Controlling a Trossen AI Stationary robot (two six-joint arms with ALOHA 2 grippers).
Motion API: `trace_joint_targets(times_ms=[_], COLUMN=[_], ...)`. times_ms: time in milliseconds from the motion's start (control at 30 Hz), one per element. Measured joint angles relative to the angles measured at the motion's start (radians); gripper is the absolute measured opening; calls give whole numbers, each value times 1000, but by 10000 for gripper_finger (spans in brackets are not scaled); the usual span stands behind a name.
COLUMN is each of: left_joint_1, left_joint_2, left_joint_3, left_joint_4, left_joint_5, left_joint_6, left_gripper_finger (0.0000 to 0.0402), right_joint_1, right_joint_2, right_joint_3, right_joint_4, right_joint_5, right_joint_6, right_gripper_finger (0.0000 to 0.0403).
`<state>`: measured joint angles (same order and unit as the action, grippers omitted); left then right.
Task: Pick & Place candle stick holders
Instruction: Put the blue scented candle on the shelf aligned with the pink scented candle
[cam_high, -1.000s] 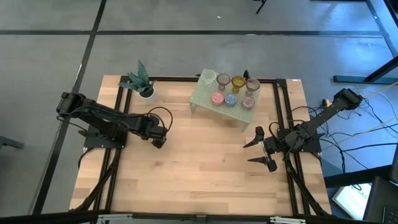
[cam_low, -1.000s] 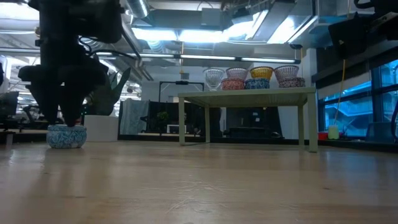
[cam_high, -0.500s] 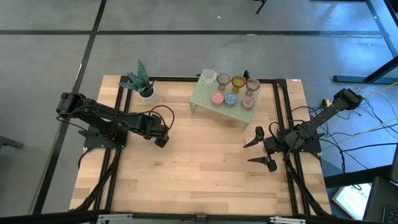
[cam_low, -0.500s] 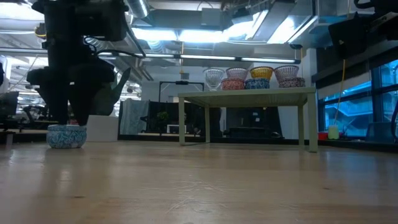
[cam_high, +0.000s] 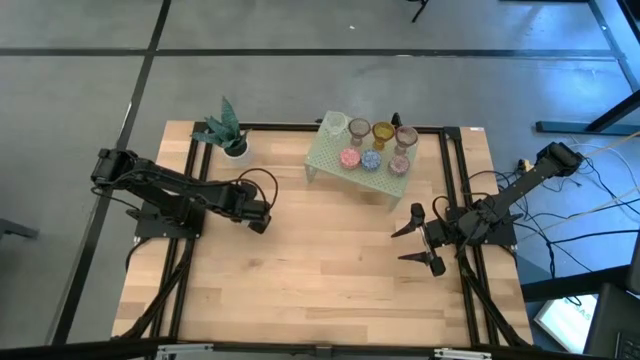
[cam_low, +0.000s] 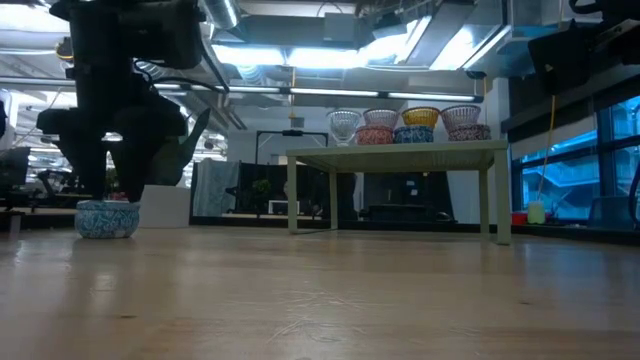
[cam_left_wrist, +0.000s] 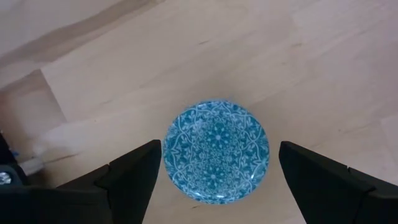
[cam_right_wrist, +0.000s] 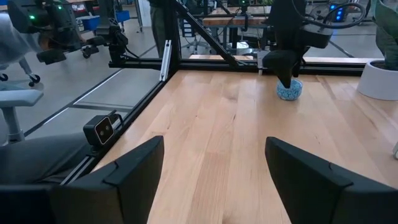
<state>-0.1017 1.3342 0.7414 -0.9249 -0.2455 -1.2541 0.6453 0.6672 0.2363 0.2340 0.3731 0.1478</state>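
Since half a second ago, little has shifted: my left claw (cam_high: 258, 221) has edged slightly while hovering over the blue candle stick holder (cam_low: 107, 219), and my right arm has not moved.

From above, my left arm reaches across the wooden desk (cam_high: 320, 280) with its claw above the holder, which is hidden beneath it. My right claw (cam_high: 412, 246) waits near the desk's right side, fingers spread wide and empty. Seven more candle stick holders (cam_high: 372, 146) sit on the green rack (cam_high: 330, 156) at the far edge, near the white pot with a green plant (cam_high: 232, 135).

At desk level, the left claw (cam_low: 107, 185) hangs just over the blue holder, which stands on the desk. The rack (cam_low: 400, 155) carries its row of holders (cam_low: 410, 125) behind.

Through my left wrist camera, the blue patterned holder (cam_left_wrist: 216, 151) lies between my two parted fingers (cam_left_wrist: 134, 174), ungripped.

Through my right wrist camera, my open fingers (cam_right_wrist: 124, 171) frame bare desk, with the left claw (cam_right_wrist: 286, 79) and blue holder (cam_right_wrist: 290, 90) far off.
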Motion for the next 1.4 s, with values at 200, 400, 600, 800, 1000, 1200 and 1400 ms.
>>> trace_joint_targets(times_ms=[200, 400, 600, 800, 1000, 1200, 1400], left_joint_1=[0, 0, 0, 0, 0, 0, 0], left_joint_2=[0, 37, 111, 137, 137, 137, 137], left_joint_3=[0, 0, 0, 0, 0, 0, 0], left_joint_4=[-1, 1, 7, 13, 13, 42, 63], left_joint_5=[24, 26, 65, 34, 31, 27, 18], left_joint_6=[-1, -14, 1, 10, 21, 22, 69], left_gripper_finger=[324, 324, 324, 322, 287, 251, 231], right_joint_1=[0, 0, 0, 0, 0, 0, 0], right_joint_2=[0, 0, 0, 0, 0, 0, 0], right_joint_3=[0, 0, 0, 0, 0, 0, 0], right_joint_4=[0, 0, 1, 1, 1, 1, 1], right_joint_5=[0, 0, 0, 0, 0, 0, 0], right_joint_6=[0, 0, 0, 0, 0, 0, 0], right_gripper_finger=[283, 283, 283, 283, 283, 283, 283])
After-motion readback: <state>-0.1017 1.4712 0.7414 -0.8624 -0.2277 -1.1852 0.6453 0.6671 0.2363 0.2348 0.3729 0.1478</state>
